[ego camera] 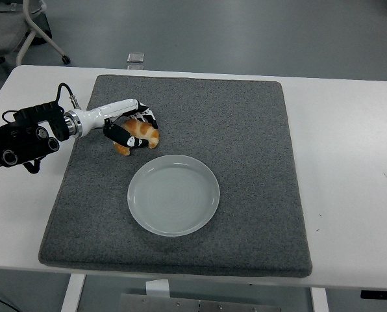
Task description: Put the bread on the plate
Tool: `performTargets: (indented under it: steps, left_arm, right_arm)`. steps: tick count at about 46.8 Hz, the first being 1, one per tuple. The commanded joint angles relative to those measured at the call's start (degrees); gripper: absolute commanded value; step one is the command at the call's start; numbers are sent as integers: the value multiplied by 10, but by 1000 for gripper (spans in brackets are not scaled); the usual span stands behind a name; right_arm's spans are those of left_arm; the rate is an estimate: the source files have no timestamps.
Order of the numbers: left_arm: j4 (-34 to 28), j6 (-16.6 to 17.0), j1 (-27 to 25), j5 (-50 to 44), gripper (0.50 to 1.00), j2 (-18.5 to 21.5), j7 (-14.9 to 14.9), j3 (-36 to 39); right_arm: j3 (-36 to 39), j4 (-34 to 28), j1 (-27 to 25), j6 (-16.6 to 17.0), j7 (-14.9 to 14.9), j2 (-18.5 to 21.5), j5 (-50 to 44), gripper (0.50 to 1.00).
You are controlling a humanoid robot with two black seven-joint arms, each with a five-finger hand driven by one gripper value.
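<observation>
A golden croissant-shaped bread lies on the grey mat, just above and left of the plate. My left hand reaches in from the left and has its black fingers curled over the bread from the top and its thumb under the near side, so it is shut on it. The bread still rests on the mat. The pale round plate sits on the mat, a little below and right of the bread, with nothing on it. My right arm is out of view.
The mat covers most of the white table. A small grey object lies on the floor beyond the table's far edge. A chair base stands at the top left.
</observation>
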Motion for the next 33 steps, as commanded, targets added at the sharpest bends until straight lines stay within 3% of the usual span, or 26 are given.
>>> performTargets:
  steps: [1,20,33]
  left_arm:
    - [2,0,-2,-2,500,4,0,-4]
    - [3,1,-11,-13,500,26,1,-37]
    - [7,-9,-102,-14,500,85,1,-49]
  right_arm:
    - [0,0,0,0,0,0,0,930]
    - [0,0,0,0,0,0,0,930]
    - [0,0,0,0,0,0,0,930]
